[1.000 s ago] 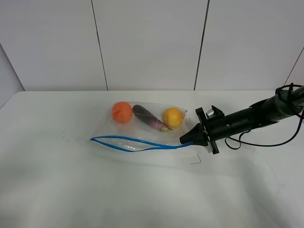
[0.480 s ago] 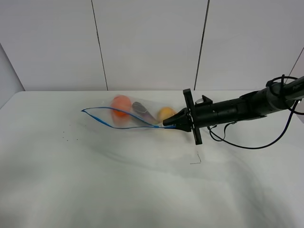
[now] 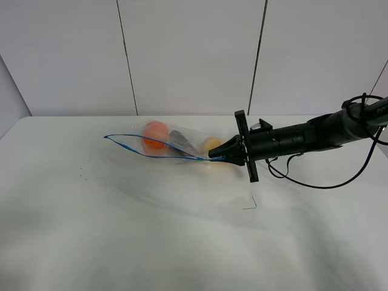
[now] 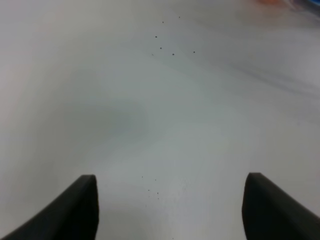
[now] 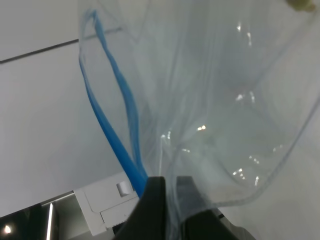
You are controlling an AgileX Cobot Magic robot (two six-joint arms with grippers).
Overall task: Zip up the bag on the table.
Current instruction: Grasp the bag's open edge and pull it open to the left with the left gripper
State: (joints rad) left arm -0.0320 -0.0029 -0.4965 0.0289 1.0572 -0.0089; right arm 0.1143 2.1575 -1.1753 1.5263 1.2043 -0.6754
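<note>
Two sets of fingers here, and only one is doing anything. Over on the left, the left fingers [image 4: 75,212] hang wide apart above the bare surface [image 3: 182,242] with nothing in them, just a few dark specks [image 4: 165,47] below.

Next along, the bag [image 3: 163,148] sits toward the back middle of the surface. Its blue zipper strip [image 5: 132,162] is raised and the two halves gape, so we reckon it's unzipped. The orange [image 3: 154,134], eggplant [image 3: 180,141] and lemon [image 3: 212,144] show through.

On the right, the right fingers [image 3: 217,157] are pinched tight on the strip's right end.

We figure the film is thin, floppy and slick, with the fruit weighing it down and liable to roll. The strip looks like the only stiff-ish part, so we'd grab there, at its free left end. We can't make out a slider.
</note>
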